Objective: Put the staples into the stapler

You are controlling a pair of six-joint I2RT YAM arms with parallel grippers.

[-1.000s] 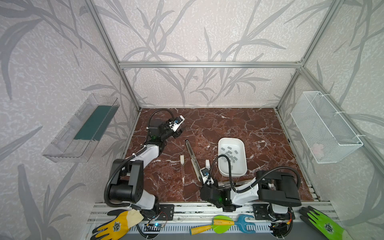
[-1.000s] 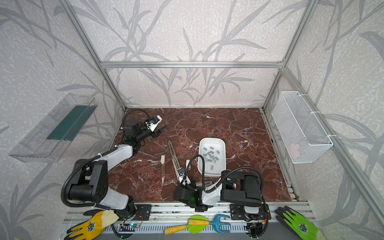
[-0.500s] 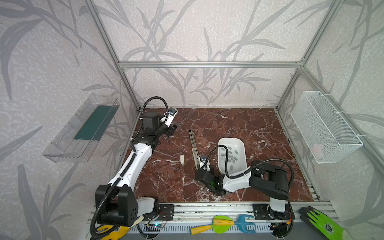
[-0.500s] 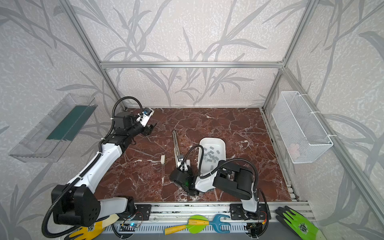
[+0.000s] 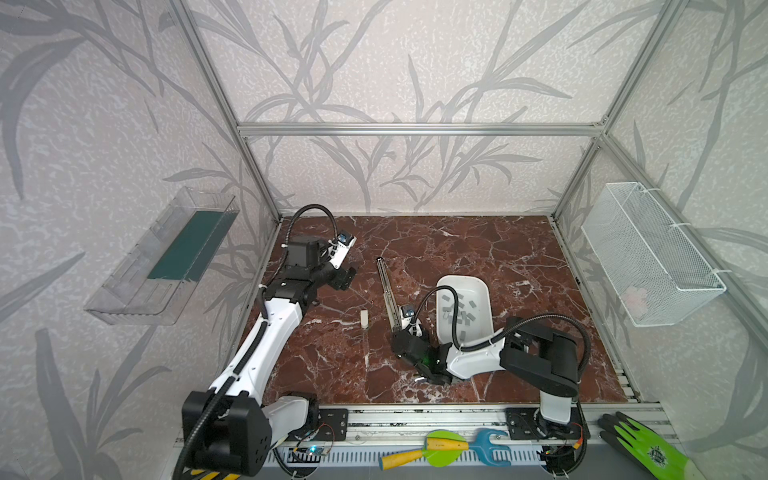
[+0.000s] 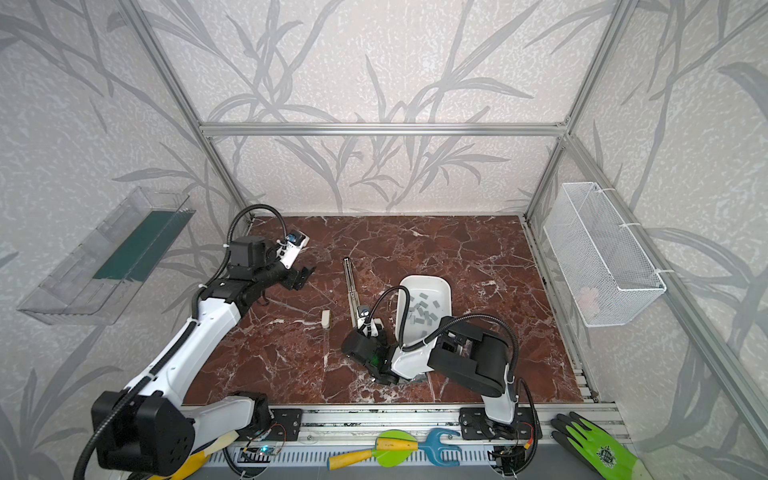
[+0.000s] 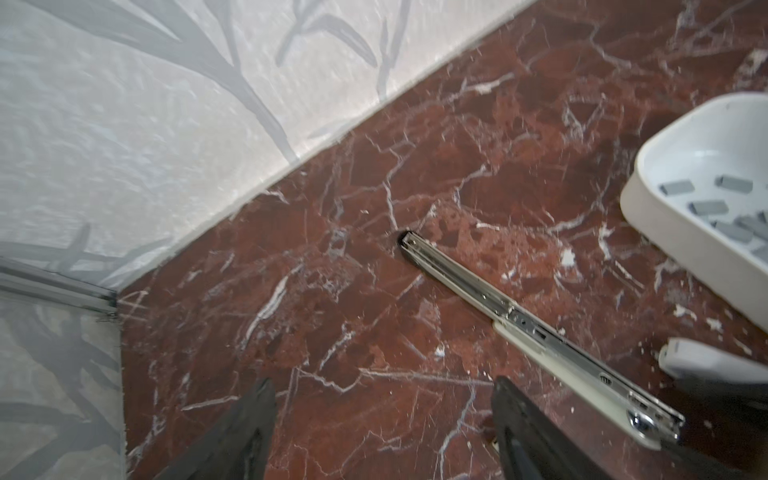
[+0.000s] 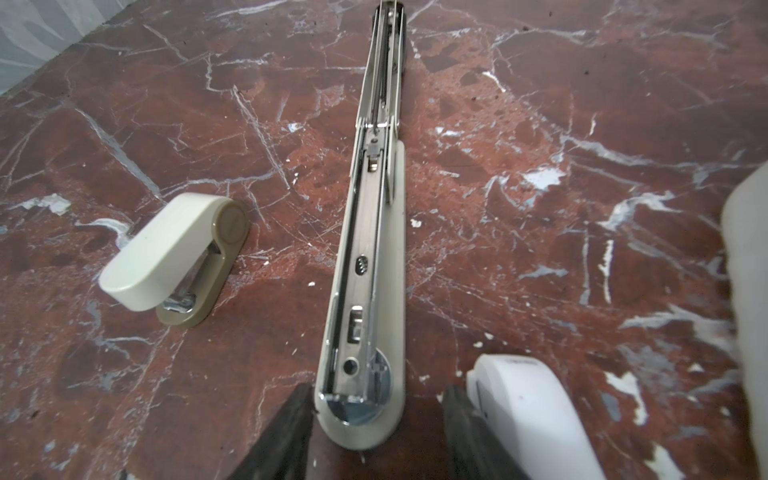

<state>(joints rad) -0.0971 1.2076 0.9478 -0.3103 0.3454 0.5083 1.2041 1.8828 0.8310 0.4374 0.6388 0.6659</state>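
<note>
The stapler [image 5: 387, 289] lies opened out flat on the red marble table, its metal channel [image 8: 376, 174] facing up; it also shows in another top view [image 6: 352, 286]. My right gripper [image 8: 374, 401] is open, with one finger on each side of the stapler's rounded near end, low over the table [image 5: 405, 332]. Several grey staples [image 5: 457, 309] lie loose in a white tray [image 5: 461, 277], right of the stapler; the left wrist view catches them too [image 7: 706, 205]. My left gripper [image 7: 384, 386] is open and empty, above the table left of the stapler's far tip [image 5: 347, 278].
A small beige stapler [image 8: 174, 257] sits left of the long one [image 5: 364, 319]. A white rounded object [image 8: 523, 415] lies beside my right finger. A wire basket [image 5: 648, 257] and a clear bin [image 5: 166, 257] hang on the side walls. Tools and gloves lie on the front rail.
My right gripper, still nearly shut a second ago, has opened at the stapler's near end after moving away from the front edge. The left arm has stretched out, its jaws spread wider.
</note>
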